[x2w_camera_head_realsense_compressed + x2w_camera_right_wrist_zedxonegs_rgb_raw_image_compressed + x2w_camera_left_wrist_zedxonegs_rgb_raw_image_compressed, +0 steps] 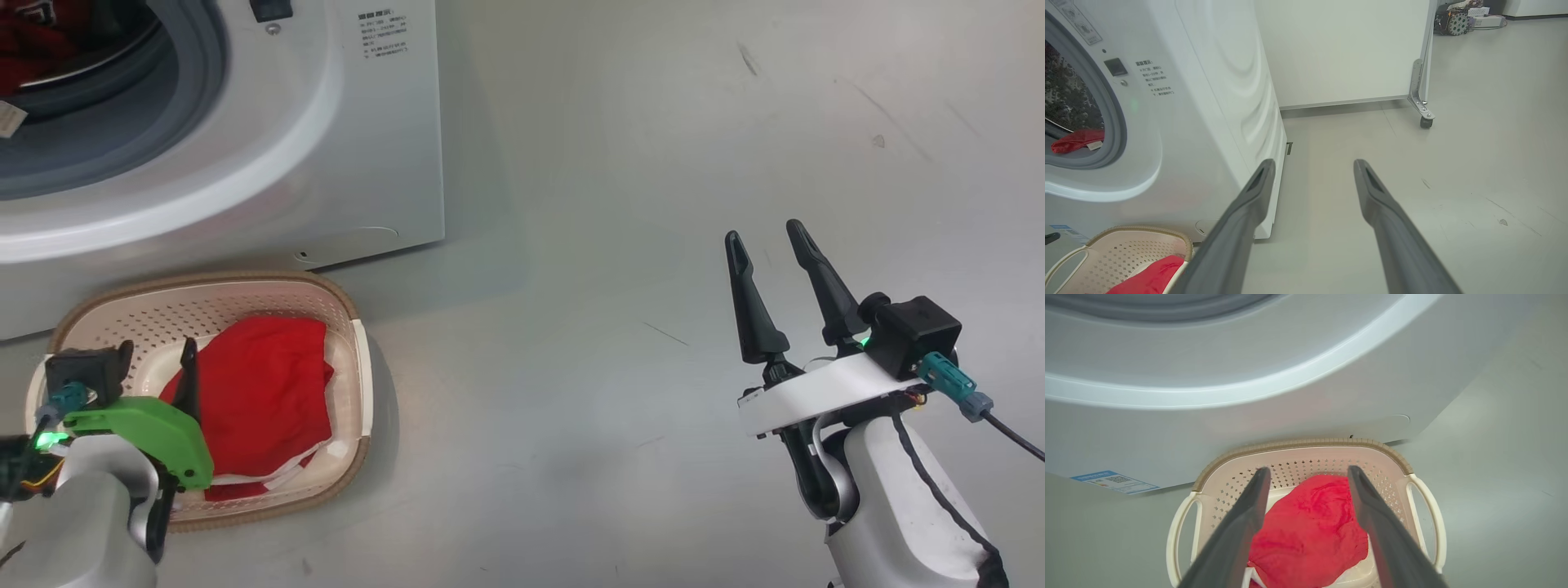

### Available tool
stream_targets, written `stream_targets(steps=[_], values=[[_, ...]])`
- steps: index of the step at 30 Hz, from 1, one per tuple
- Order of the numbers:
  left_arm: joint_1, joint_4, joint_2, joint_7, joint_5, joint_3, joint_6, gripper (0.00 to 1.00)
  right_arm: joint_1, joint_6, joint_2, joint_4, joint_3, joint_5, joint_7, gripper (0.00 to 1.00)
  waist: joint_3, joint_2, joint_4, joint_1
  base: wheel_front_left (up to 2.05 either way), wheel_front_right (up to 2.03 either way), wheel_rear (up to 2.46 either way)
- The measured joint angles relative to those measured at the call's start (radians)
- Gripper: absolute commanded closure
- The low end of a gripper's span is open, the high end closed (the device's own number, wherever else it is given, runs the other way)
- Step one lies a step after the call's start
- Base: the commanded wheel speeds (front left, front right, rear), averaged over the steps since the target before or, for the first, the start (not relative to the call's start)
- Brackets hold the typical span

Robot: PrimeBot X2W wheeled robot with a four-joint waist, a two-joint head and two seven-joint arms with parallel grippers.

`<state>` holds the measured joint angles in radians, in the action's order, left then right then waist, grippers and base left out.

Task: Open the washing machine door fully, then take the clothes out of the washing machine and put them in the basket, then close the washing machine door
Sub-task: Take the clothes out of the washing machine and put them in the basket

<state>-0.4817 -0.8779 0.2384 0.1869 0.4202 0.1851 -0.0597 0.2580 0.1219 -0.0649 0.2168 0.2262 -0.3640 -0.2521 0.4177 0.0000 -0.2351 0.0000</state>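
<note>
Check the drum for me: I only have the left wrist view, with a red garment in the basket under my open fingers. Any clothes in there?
Observer: Yes. The right wrist view shows a red garment lying at the front lip of the drum.
Operator: Where is the right gripper?
Observer: The right gripper hangs over bare floor to the right of the machine, well apart from the basket.
Operator: Is it holding anything?
Observer: No. Its fingers stand apart with nothing between them.
</note>
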Motion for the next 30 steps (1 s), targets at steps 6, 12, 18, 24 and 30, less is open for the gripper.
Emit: stream_targets(steps=[6, 12, 18, 24, 30], values=[[-0.002, 0.025, -0.019, 0.043, -0.025, 0.028, -0.017, 0.0, -0.005, 0.0, -0.002, 0.009, -0.01, 0.0, 0.0, 0.0, -0.049, 0.0, 0.033, 0.0, 0.0, 0.0, 0.0], [-0.002, 0.083, -0.037, 0.056, -0.034, 0.039, -0.026, 0.0, -0.031, 0.0, -0.004, 0.02, -0.015, 0.0, 0.0, 0.0, -0.098, 0.0, 0.081, 0.0, 0.0, 0.0, 0.0], [0.004, 0.165, -0.044, 0.064, -0.053, 0.046, -0.026, 0.0, -0.054, 0.0, -0.006, 0.026, -0.018, 0.0, 0.0, 0.0, -0.156, 0.0, 0.141, 0.0, 0.0, 0.0, 0.0], [0.063, 0.279, -0.061, 0.064, -0.054, 0.018, -0.024, 0.0, -0.083, 0.0, -0.006, 0.031, -0.02, 0.0, 0.0, 0.0, -0.211, 0.0, 0.184, 0.0, 0.0, 0.0, 0.0], [0.16, 0.369, -0.08, 0.064, -0.054, -0.02, -0.003, 0.0, -0.105, 0.0, -0.005, 0.033, -0.015, 0.0, 0.0, 0.0, -0.262, 0.0, 0.218, 0.0, 0.0, 0.0, 0.0]])
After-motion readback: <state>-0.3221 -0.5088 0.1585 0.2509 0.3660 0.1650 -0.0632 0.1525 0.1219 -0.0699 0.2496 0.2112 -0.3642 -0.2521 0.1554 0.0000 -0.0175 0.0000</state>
